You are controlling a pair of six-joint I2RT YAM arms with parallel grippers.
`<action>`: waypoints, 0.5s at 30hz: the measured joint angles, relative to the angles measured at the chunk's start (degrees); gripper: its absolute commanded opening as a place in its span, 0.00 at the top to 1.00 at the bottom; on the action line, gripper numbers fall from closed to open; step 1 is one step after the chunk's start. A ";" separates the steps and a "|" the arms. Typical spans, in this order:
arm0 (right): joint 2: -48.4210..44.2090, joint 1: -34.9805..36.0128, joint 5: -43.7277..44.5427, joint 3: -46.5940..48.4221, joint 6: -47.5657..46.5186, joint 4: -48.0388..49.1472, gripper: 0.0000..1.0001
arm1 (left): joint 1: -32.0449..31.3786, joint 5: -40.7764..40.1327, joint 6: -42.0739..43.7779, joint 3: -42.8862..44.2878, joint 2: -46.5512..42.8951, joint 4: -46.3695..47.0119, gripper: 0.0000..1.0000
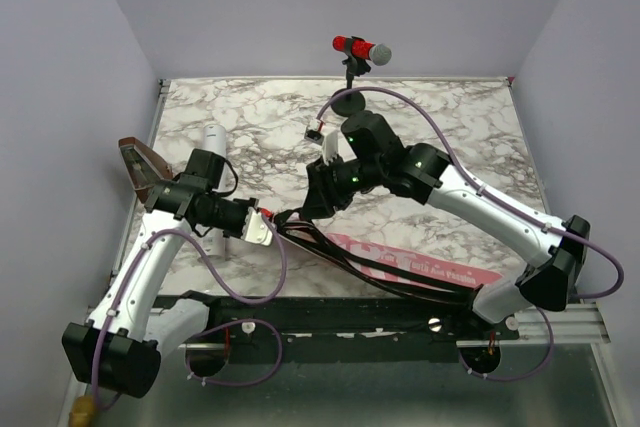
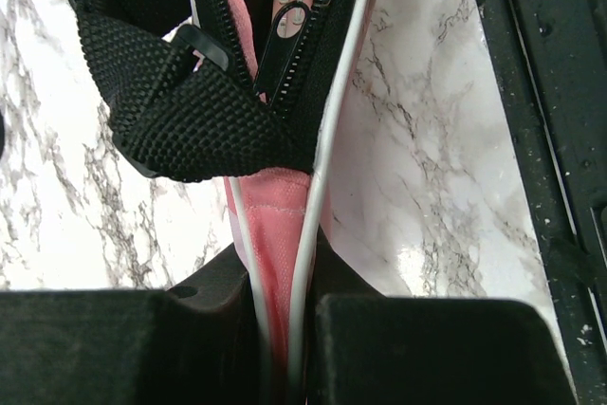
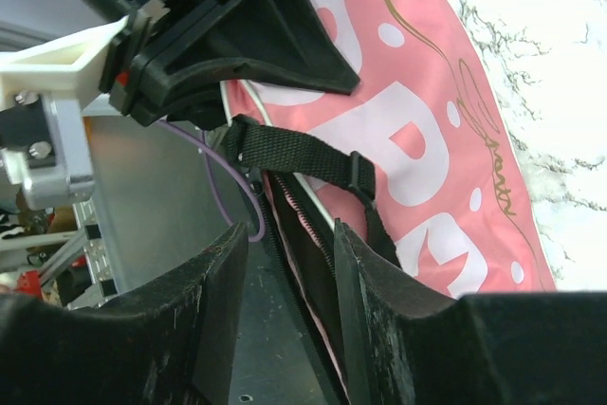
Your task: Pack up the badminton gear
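Note:
The long pink bag (image 1: 420, 265) lettered in white lies along the table's near edge, its black strap (image 2: 180, 111) bunched near the left end. My left gripper (image 1: 262, 223) is shut on the bag's left end; in the left wrist view the pink fabric and white piping are pinched between the jaws (image 2: 280, 305), just below the zip pull (image 2: 286, 33). My right gripper (image 1: 312, 199) hovers close over the same end. Its jaws (image 3: 289, 267) stand open astride the unzipped edge of the bag (image 3: 417, 130). The white tube (image 1: 212, 140) lies at the left, partly under the left arm.
A red microphone (image 1: 360, 49) on a black stand is at the back centre. A small brown wedge-shaped box (image 1: 140, 159) sits at the left edge beside the left arm. The black frame rail (image 1: 400, 317) runs just in front of the bag.

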 measured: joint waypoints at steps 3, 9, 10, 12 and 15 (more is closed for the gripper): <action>-0.85 0.02 -0.11 0.04 -0.26 -0.15 0.50 | 0.00 0.11 -0.46 1.05 1.55 -0.79 1.00; -0.72 0.02 -1.57 0.48 -0.57 -0.07 0.48 | 0.00 0.33 -1.11 1.18 2.08 -1.38 1.00; -0.50 0.02 -2.10 0.59 -0.55 0.00 0.47 | 0.00 0.33 -1.20 1.27 2.25 -1.57 1.00; 0.04 0.02 -3.13 0.61 -0.35 0.37 0.47 | 0.00 0.37 -1.55 1.86 2.84 -1.75 1.00; 1.03 0.02 -5.01 0.20 0.79 1.57 0.47 | 0.00 0.42 -1.97 2.12 3.32 -1.75 1.00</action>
